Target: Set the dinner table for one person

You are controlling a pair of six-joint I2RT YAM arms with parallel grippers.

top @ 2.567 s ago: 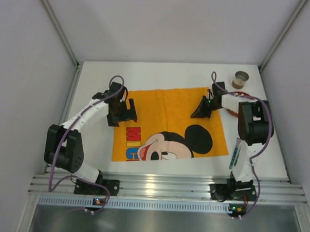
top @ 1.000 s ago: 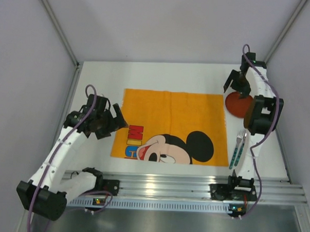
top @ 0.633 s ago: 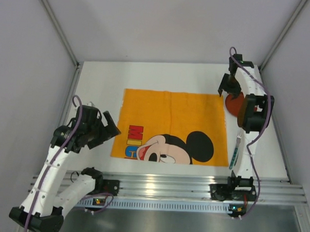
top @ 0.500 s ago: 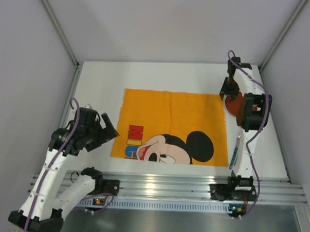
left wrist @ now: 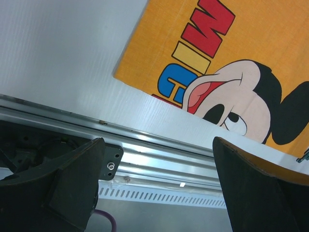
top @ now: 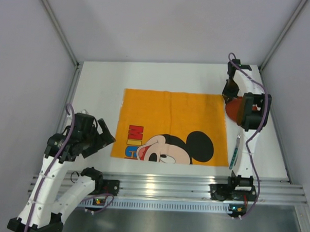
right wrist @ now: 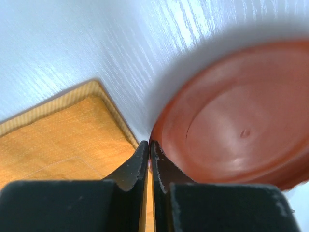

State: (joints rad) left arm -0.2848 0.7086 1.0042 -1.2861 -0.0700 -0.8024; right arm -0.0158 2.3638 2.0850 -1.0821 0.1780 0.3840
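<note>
R claw (right wrist: 149,145) is squeezed together, only a thin slit btw its two black fingers (right wrist: 125,169), and the tips nip the rim of a red-brown plate (right wrist: 231,130) on the side that faces the mat. The plate is on the white table (right wrist: 72,43) close to the far R corner, by the R edge, just beside the far R corner of the orange Mickey mat (right wrist: 58,140). In the top cam the arm hides part of the plate. Nearer along the R edge, approx halfway down, lies thin cutlery (top: 234,153) w/ a teal handle, just off the mat's R side. The mat lies flat in the middle of the table, w/ Mickey's face and the big letters toward the near edge. L claw (left wrist: 157,145) has its fingers wide apart w/ nothing in them. It hangs in the air over the near L corner, above bare table just beside the mat's near L corner. Under it the wrist cam shows the ribbed metal rail (left wrist: 159,154) that runs along the near edge
</note>
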